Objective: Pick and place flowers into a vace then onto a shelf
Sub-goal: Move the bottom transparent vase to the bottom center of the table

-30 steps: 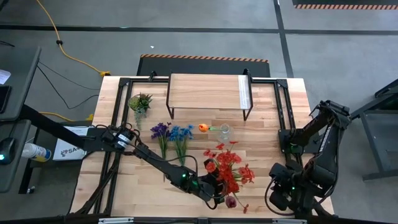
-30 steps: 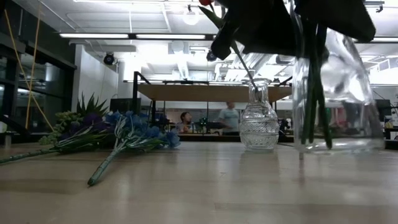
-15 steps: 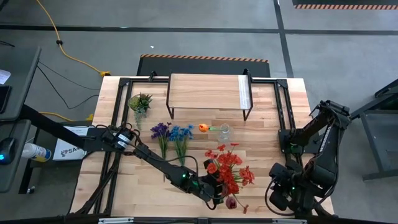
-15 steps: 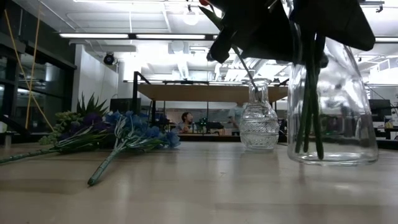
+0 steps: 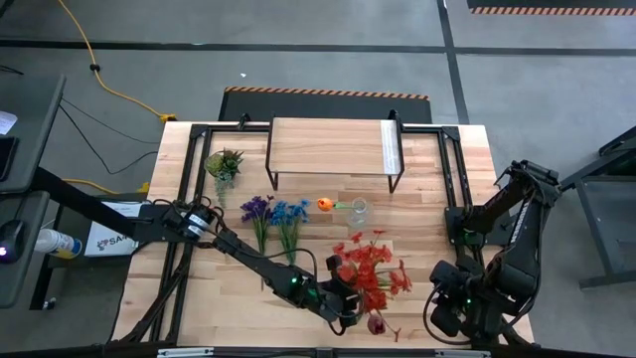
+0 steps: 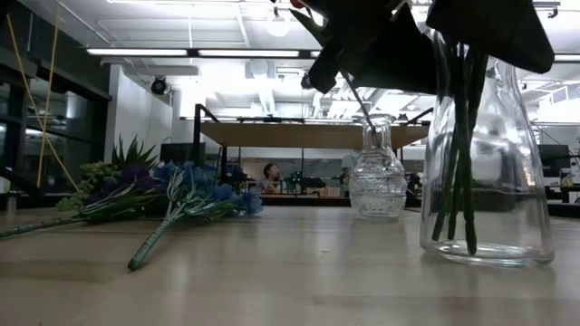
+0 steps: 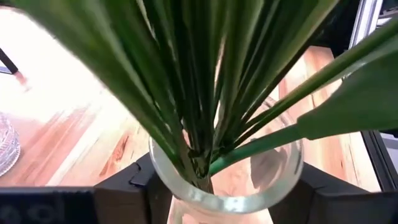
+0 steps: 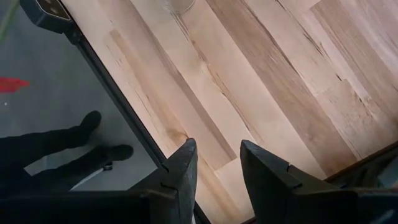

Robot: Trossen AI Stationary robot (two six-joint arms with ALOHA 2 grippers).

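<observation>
A bunch of red flowers (image 5: 370, 268) stands with its green stems (image 7: 199, 93) in a tall clear glass vase (image 6: 487, 163) near the table's near edge. My left gripper (image 5: 350, 308) reaches in from the left and is part open around this vase. My right gripper (image 8: 217, 165) hovers open over the near right corner, touching nothing. Purple flowers (image 5: 256, 211) and blue flowers (image 5: 290, 214) lie flat on the table. An orange flower (image 5: 325, 205) leans out of a small patterned glass vase (image 5: 360, 210). The shelf (image 5: 333, 147) stands at the far edge. My left gripper has let go of the tall vase's neck just below the rim (image 7: 163, 185), still open with one finger (image 7: 118, 190) on each side. It comes in roughly level from the table's left. The vase stands upright, its base (image 6: 487, 258) on the table.
A small green spiky plant (image 5: 224, 164) stands left of the shelf. The small patterned vase (image 6: 378, 181) stands between the tall vase and the shelf. Bare wood (image 5: 427, 224) lies to the right of the red flowers. Black frame rails run along the table's sides.
My left gripper has come down with the tall vase of red flowers. The vase was raised and tilted a second ago; it has swung upright and now stands on the table. The red blooms have shifted slightly toward the right.
</observation>
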